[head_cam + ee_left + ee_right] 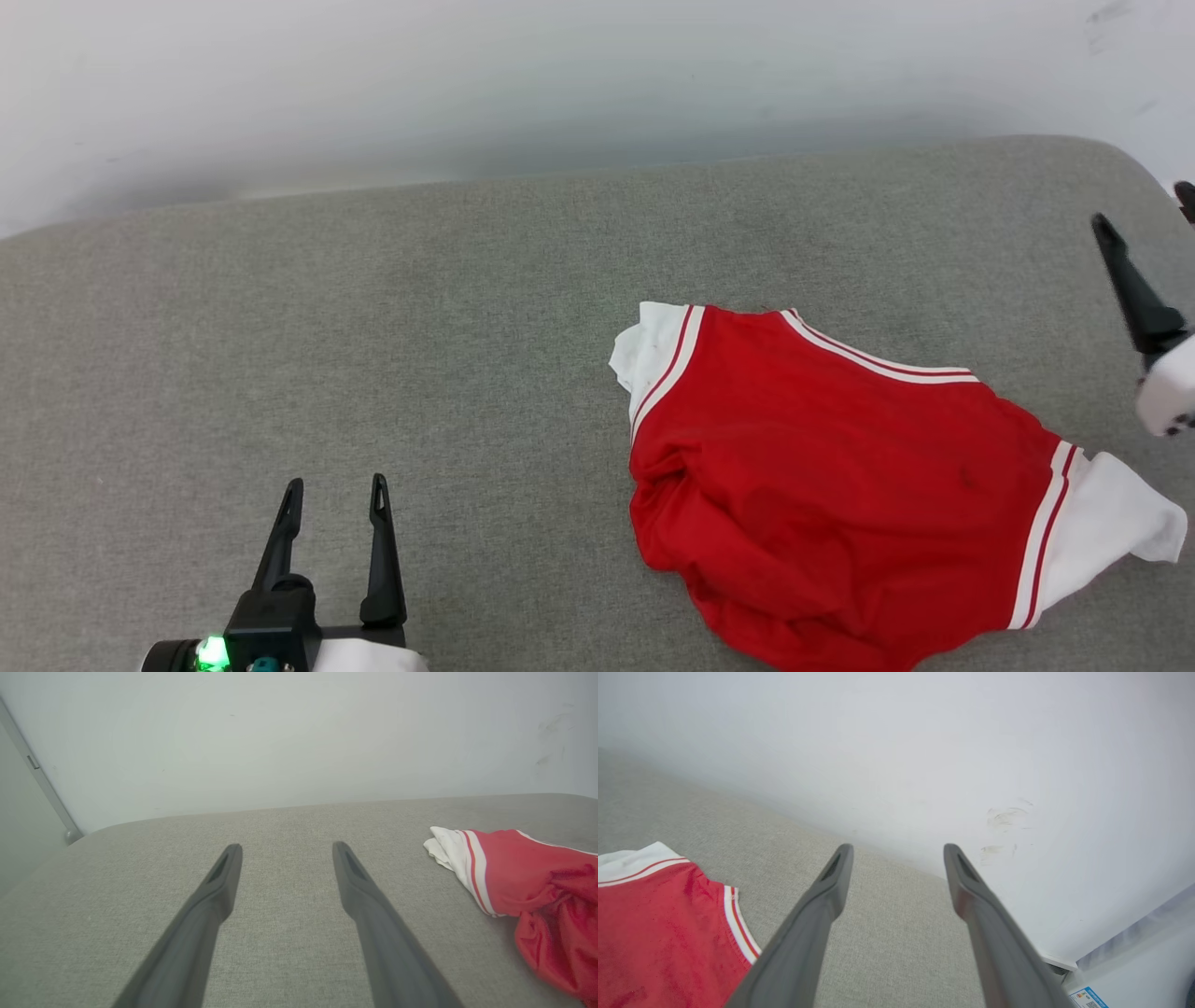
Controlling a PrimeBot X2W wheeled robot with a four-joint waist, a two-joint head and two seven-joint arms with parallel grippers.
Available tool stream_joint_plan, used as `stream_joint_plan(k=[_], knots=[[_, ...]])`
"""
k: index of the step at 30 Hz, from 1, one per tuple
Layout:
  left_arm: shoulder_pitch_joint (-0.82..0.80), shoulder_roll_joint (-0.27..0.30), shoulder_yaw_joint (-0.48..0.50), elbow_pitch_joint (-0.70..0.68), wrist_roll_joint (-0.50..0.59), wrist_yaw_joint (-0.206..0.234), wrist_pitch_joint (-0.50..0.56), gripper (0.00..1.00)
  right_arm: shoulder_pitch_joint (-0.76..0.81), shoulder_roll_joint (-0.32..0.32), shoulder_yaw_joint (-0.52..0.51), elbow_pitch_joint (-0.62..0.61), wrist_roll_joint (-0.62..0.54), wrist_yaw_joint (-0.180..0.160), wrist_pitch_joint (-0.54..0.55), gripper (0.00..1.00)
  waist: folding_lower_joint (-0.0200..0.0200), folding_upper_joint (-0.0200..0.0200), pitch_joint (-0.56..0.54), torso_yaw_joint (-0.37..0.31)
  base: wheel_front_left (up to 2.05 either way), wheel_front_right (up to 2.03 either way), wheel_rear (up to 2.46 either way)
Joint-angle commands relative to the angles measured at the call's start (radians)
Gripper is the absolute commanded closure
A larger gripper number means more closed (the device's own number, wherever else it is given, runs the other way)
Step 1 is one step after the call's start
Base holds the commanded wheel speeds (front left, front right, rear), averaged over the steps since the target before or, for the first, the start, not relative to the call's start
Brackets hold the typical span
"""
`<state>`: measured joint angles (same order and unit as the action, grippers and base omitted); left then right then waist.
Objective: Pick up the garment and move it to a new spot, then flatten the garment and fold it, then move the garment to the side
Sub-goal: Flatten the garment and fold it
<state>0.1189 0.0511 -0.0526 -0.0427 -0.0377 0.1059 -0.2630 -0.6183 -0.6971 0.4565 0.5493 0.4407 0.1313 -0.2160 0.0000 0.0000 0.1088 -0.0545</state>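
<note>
The garment (822,476), a red jersey with white sleeves and red-and-white stripe trim, lies crumpled on the grey cushion at right of centre in the head view. Its number is hidden. My left gripper (336,495) stands open at the lower left, well apart from the garment (528,882), with nothing between its fingers. At the right edge my right gripper (1146,210) is raised above and beyond the garment's right sleeve. In the right wrist view my right gripper (896,851) is open and empty, and the garment (658,924) lies at its lower left.
The grey fabric cushion (420,327) spans the whole work area and ends at a pale wall (560,84) behind. A rounded corner of the cushion shows at the far right (1120,163). A white edge and a labelled surface (1134,970) lie beyond the cushion's right end.
</note>
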Motion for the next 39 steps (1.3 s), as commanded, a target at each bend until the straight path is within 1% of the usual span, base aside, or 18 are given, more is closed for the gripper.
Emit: stream_joint_plan(k=[1,3,5,9,13,15,18,20,24,28,31,33,36,37,39], knots=[[0.007,-0.001,0.003,-0.005,0.007,0.001,-0.003,0.0,0.034,0.059,-0.06,-0.027,-0.061,-0.001,-0.025,0.0,0.0,0.0,0.004,0.001,0.0,0.0,0.0],[0.003,-0.001,0.003,-0.006,0.008,-0.001,-0.003,0.0,0.065,0.134,-0.152,-0.078,-0.129,-0.001,-0.042,0.0,0.0,0.0,0.008,0.002,0.0,0.0,0.0],[-0.003,-0.001,0.003,-0.008,0.01,-0.004,-0.003,0.0,0.118,0.212,-0.223,-0.143,-0.189,-0.001,-0.047,0.0,0.0,0.0,0.012,0.005,0.0,0.0,0.0],[-0.035,0.011,0.002,-0.006,0.015,-0.018,-0.003,0.0,0.221,0.341,-0.333,-0.328,-0.305,-0.001,-0.049,0.0,0.0,0.0,0.02,0.013,0.0,0.0,0.0],[-0.092,0.028,0.014,-0.005,0.014,-0.032,-0.003,0.0,0.336,0.453,-0.39,-0.487,-0.374,-0.001,-0.049,0.0,0.0,0.0,0.028,0.018,0.0,0.0,0.0],[-0.131,0.039,0.021,0.001,0.009,-0.043,-0.003,0.0,0.395,0.501,-0.415,-0.54,-0.389,-0.001,-0.049,0.0,0.0,0.0,0.032,0.017,0.0,0.0,0.0],[-0.192,0.057,0.033,0.009,0.001,-0.063,-0.003,0.0,0.474,0.564,-0.455,-0.586,-0.41,-0.001,-0.049,0.0,0.0,0.0,0.037,0.011,0.0,0.0,0.0],[-0.232,0.072,0.039,0.014,0.001,-0.079,-0.003,0.0,0.521,0.594,-0.472,-0.599,-0.401,-0.001,-0.049,0.0,0.0,0.0,0.042,0.003,0.0,0.0,0.0],[-0.341,0.109,0.05,0.055,-0.014,-0.125,-0.003,0.0,0.579,0.627,-0.482,-0.628,-0.392,-0.001,-0.049,0.0,0.0,0.0,0.058,-0.022,0.0,0.0,0.0],[-0.456,0.155,0.037,0.113,-0.03,-0.18,-0.003,0.0,0.604,0.642,-0.479,-0.647,-0.385,-0.001,-0.049,0.0,0.0,0.0,0.075,-0.05,0.0,0.0,0.0],[-0.566,0.199,0.013,0.153,-0.041,-0.208,0.007,0.0,0.605,0.646,-0.477,-0.664,-0.387,-0.001,-0.049,0.0,0.0,0.0,0.096,-0.071,0.0,0.0,0.0],[-0.639,0.225,-0.017,0.177,-0.052,-0.222,0.042,0.0,0.594,0.648,-0.476,-0.679,-0.393,-0.001,-0.049,0.0,0.0,0.0,0.112,-0.083,0.0,0.0,0.0],[-0.766,0.276,-0.079,0.204,-0.088,-0.233,0.131,0.0,0.577,0.649,-0.47,-0.696,-0.392,-0.001,-0.049,0.0,0.0,0.0,0.141,-0.1,0.0,0.0,0.0],[-0.806,0.296,-0.11,0.214,-0.102,-0.234,0.169,0.0,0.572,0.649,-0.47,-0.7,-0.392,-0.001,-0.049,0.0,0.0,0.0,0.15,-0.104,0.0,0.0,0.0],[-0.88,0.339,-0.202,0.23,-0.152,-0.234,0.253,0.0,0.561,0.648,-0.47,-0.711,-0.384,-0.001,-0.049,0.0,0.0,0.0,0.169,-0.114,0.0,0.0,0.0]])
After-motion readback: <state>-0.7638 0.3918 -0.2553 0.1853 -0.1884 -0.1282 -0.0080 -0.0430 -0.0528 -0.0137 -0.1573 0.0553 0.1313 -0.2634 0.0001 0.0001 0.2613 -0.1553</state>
